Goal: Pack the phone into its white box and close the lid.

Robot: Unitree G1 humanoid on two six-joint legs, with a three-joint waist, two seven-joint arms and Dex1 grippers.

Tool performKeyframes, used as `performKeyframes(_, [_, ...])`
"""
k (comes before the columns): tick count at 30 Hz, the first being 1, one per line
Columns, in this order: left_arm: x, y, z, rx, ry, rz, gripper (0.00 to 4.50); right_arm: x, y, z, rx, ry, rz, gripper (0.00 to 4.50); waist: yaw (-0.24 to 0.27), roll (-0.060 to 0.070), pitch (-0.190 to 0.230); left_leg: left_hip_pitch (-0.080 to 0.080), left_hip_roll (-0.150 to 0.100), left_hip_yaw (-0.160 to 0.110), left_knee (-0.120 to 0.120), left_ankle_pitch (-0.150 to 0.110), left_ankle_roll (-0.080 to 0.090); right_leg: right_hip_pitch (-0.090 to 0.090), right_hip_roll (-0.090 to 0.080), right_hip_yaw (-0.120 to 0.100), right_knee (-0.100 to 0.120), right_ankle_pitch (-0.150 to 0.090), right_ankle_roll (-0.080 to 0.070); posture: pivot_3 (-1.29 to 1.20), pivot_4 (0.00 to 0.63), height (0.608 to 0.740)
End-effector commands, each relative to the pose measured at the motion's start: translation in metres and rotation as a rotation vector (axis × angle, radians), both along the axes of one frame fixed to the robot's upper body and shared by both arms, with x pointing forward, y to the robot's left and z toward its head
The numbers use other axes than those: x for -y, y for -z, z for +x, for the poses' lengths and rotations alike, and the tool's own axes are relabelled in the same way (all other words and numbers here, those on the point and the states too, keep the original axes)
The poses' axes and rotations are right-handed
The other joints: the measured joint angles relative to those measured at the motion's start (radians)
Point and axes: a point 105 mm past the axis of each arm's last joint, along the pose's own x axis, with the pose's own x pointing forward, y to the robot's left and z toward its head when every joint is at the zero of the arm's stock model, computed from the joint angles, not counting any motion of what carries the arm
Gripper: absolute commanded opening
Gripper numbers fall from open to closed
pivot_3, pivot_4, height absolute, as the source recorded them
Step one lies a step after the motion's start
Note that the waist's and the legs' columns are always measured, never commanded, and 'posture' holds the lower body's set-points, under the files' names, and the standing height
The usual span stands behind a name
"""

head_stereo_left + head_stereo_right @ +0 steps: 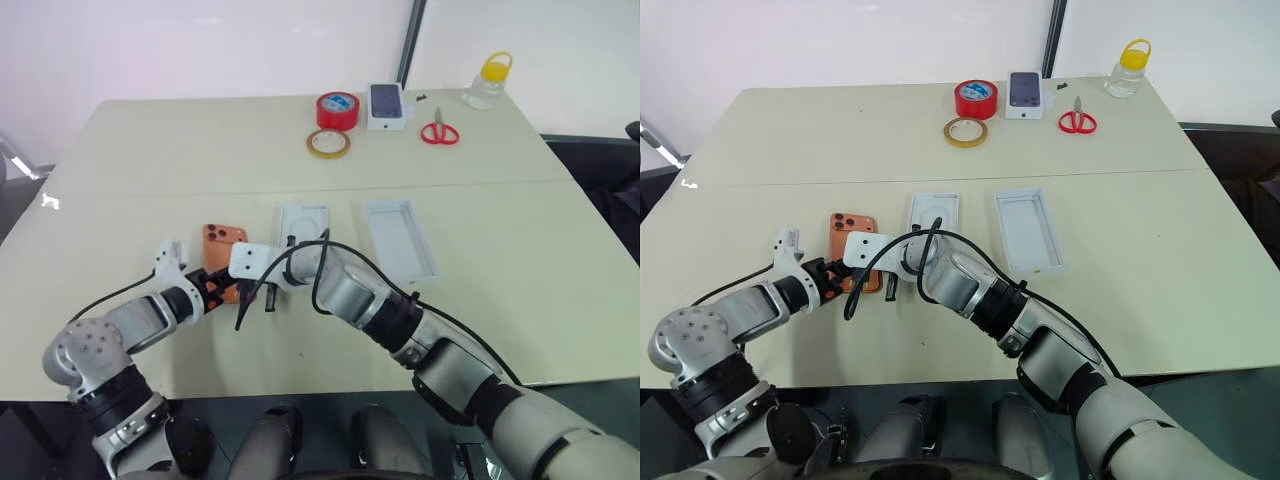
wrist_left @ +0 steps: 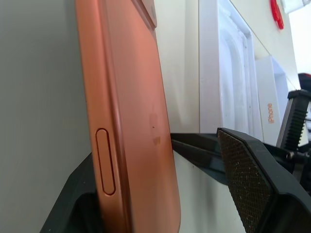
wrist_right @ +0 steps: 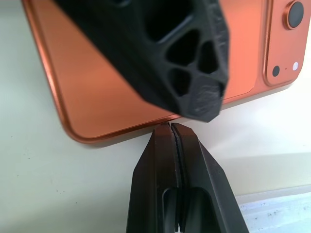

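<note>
The orange phone (image 1: pixel 221 244) lies on the table, back up, with its camera block at the far end. My left gripper (image 1: pixel 218 286) is at the phone's near end, open. One finger is against the phone and the other finger (image 2: pixel 245 184) stands apart from it. My right gripper (image 3: pixel 172 127) is shut on nothing, and its tips touch the phone's edge near a corner. The white box (image 1: pixel 303 225) with its insert sits just right of the phone. The lid (image 1: pixel 400 238) lies further right, hollow side up.
At the table's far side are a red tape roll (image 1: pixel 338 110), a yellowish tape ring (image 1: pixel 328 143), a small white box with a dark phone picture (image 1: pixel 387 105), red scissors (image 1: pixel 439 132) and a yellow-capped bottle (image 1: pixel 490 80).
</note>
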Motion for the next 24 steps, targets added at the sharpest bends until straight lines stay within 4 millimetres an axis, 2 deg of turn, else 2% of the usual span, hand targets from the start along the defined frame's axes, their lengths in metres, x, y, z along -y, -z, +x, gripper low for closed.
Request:
performKeyframes(1, [-0.007, -0.009, 0.002, 0.022, -0.016, 0.000, 3.05, -0.007, -0.008, -0.004, 0.017, -0.026, 0.028, 0.00, -0.001, 0.000, 0.000, 0.000, 0.000, 0.000, 0.000, 0.000, 0.000, 0.000, 0.000, 0.000, 0.000, 0.000, 0.000, 0.00, 0.150, 0.740])
performKeyframes(10, [-0.032, -0.013, -0.001, 0.003, -0.052, 0.062, 3.05, -0.007, -0.008, -0.005, 0.018, -0.026, 0.032, 0.00, -0.003, 0.000, 0.000, -0.001, 0.000, 0.000, 0.000, 0.000, 0.000, -0.001, 0.000, 0.000, 0.000, 0.000, 0.000, 0.00, 0.150, 0.740])
performKeyframes(17, [-0.019, -0.008, -0.002, -0.016, -0.017, 0.028, 3.05, -0.007, -0.009, -0.006, 0.018, -0.023, 0.040, 0.00, -0.001, -0.001, 0.000, -0.001, 0.000, 0.000, 0.000, 0.000, 0.000, -0.001, 0.000, 0.000, 0.000, 0.000, 0.000, 0.00, 0.150, 0.740])
performKeyframes(20, [-0.019, -0.009, -0.002, -0.011, -0.026, 0.011, 2.17, -0.003, -0.014, -0.004, 0.028, -0.016, 0.047, 0.00, 0.000, -0.001, 0.000, -0.001, 0.000, 0.000, 0.000, 0.000, 0.000, -0.001, 0.000, 0.000, 0.000, 0.000, 0.000, 0.00, 0.150, 0.740])
performKeyframes(24, [-0.019, -0.013, -0.003, 0.004, -0.027, -0.015, 0.15, 0.005, -0.026, -0.002, 0.047, 0.000, 0.071, 0.00, 0.001, -0.001, 0.000, -0.001, 0.000, 0.000, 0.000, 0.000, 0.000, -0.001, 0.000, 0.000, 0.000, 0.000, 0.000, 0.00, 0.150, 0.740])
